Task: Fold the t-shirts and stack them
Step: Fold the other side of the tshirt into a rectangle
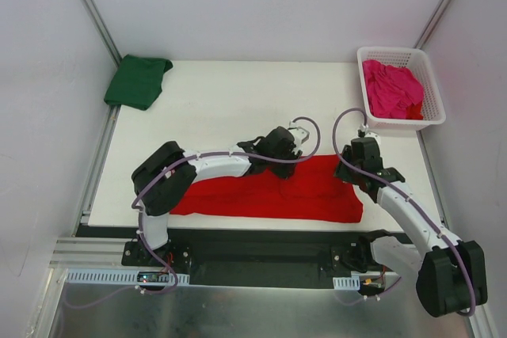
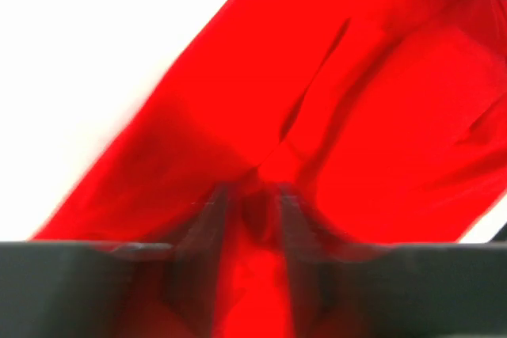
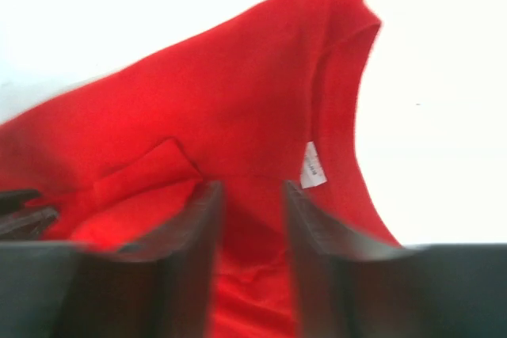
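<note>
The red t-shirt (image 1: 253, 199), soft and floppy, wants pinching at its edges; right jaws stand parted, left jaws' grip cannot be told.

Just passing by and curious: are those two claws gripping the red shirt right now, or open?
Left gripper: narrowly parted, red t-shirt in the gap; whether it grips cannot be told.
Right gripper: open, above the red t-shirt.

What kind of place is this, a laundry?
Likely a robotics test bench, not a laundry: robot arms bolted beside a white table boxed in by plain walls, with a red t-shirt as practice cloth.
</note>
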You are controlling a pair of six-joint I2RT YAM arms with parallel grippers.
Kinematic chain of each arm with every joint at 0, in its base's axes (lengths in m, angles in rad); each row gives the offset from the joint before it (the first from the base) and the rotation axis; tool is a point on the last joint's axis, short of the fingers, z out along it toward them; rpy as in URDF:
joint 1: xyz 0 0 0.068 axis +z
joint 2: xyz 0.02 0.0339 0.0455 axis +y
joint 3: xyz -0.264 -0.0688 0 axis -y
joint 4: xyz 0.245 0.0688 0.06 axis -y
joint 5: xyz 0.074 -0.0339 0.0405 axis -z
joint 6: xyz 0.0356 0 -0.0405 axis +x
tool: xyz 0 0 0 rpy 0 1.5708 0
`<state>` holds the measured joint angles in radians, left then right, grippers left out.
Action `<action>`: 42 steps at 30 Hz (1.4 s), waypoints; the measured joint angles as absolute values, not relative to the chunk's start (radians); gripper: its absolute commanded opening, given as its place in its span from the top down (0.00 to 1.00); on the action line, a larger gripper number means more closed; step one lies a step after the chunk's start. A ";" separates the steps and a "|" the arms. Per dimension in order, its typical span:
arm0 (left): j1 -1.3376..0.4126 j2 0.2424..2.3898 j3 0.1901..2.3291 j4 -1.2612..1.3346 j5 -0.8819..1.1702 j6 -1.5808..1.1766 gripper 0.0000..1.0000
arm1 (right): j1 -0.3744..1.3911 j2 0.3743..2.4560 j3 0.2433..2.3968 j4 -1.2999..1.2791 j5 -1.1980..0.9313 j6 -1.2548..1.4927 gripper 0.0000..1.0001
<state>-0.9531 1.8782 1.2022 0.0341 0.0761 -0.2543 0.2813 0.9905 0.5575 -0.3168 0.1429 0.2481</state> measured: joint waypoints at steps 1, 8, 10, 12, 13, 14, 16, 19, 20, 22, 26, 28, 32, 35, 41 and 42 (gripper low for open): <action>-0.950 1.884 1.204 0.032 0.073 -0.240 0.15 | 0.278 1.000 0.559 -0.317 0.152 0.241 0.39; -0.939 1.896 1.206 0.006 0.045 -0.233 0.01 | 0.265 1.022 0.572 -0.313 0.176 0.219 0.34; -0.934 1.894 1.206 0.002 0.040 -0.231 0.01 | 0.265 1.018 0.573 -0.312 0.177 0.218 0.34; -0.934 1.882 1.204 -0.007 0.038 -0.228 0.01 | 0.265 1.005 0.573 -0.315 0.176 0.217 0.33; -0.934 1.870 1.201 -0.011 0.036 -0.226 0.01 | 0.265 0.994 0.573 -0.319 0.176 0.216 0.33; -0.934 1.857 1.196 -0.014 0.035 -0.226 0.01 | 0.265 0.980 0.573 -0.325 0.176 0.216 0.33; -0.934 1.810 1.178 -0.023 0.020 -0.226 0.01 | 0.265 0.948 0.573 -0.338 0.176 0.215 0.33; -0.934 1.711 1.137 -0.034 0.009 -0.227 0.01 | 0.264 0.880 0.573 -0.371 0.174 0.210 0.33; -0.934 1.674 1.121 -0.036 0.007 -0.229 0.01 | 0.263 0.855 0.573 -0.382 0.170 0.208 0.33; -0.934 1.604 1.089 -0.035 0.010 -0.239 0.02 | 0.263 0.819 0.572 -0.398 0.162 0.205 0.32; -0.935 1.515 1.008 -0.006 0.057 -0.297 0.10 | 0.263 0.768 0.550 -0.412 0.125 0.206 0.33; -0.937 1.494 0.939 0.031 0.093 -0.333 0.12 | 0.263 0.747 0.516 -0.419 0.104 0.209 0.33; -0.961 1.486 0.776 0.122 0.149 -0.425 0.16 | 0.263 0.718 0.451 -0.432 0.073 0.219 0.33; -0.979 1.486 0.693 0.176 0.179 -0.486 0.17 | 0.263 0.704 0.431 -0.446 0.062 0.225 0.33; -0.987 1.486 0.623 0.336 0.210 -0.577 0.25 | 0.263 0.707 0.430 -0.441 0.059 0.228 0.33; -0.988 1.486 0.620 0.357 0.211 -0.588 0.27 | 0.263 0.712 0.430 -0.436 0.058 0.228 0.33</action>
